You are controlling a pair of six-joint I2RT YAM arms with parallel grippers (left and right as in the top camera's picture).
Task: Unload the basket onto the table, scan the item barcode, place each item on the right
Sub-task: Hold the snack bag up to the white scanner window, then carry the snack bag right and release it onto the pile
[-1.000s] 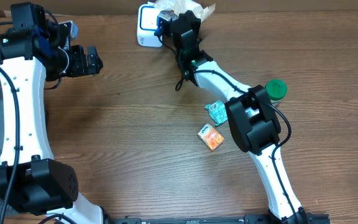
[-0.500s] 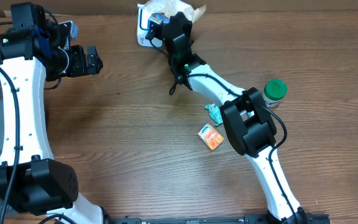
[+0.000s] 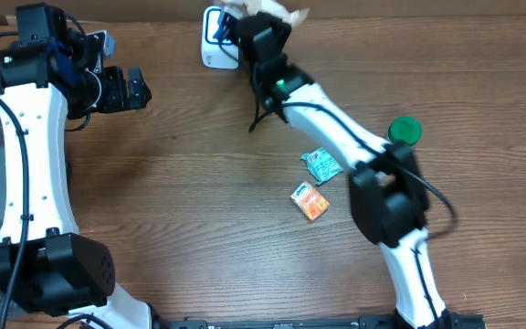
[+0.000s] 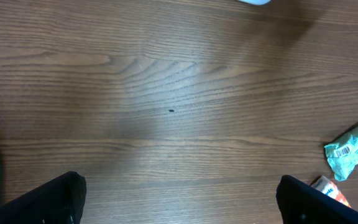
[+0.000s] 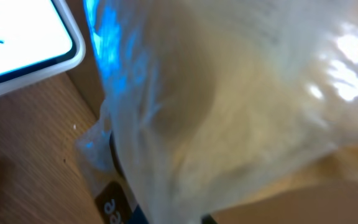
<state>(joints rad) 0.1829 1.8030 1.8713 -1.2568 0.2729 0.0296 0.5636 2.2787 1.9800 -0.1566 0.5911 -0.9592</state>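
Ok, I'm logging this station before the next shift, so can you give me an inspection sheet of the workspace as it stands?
Surface: wooden table, bare grain, no spills seen.
Job's things: white scanner lit blue at the far edge; crinkled clear bag held up beside it.
Clutter: teal packet, orange packet, green-lidded jar.
Grippers: left gripper open and empty; right gripper shut on the clear bag.
Cables: black cable looping off the right arm.
Surroundings: cardboard wall behind the table.
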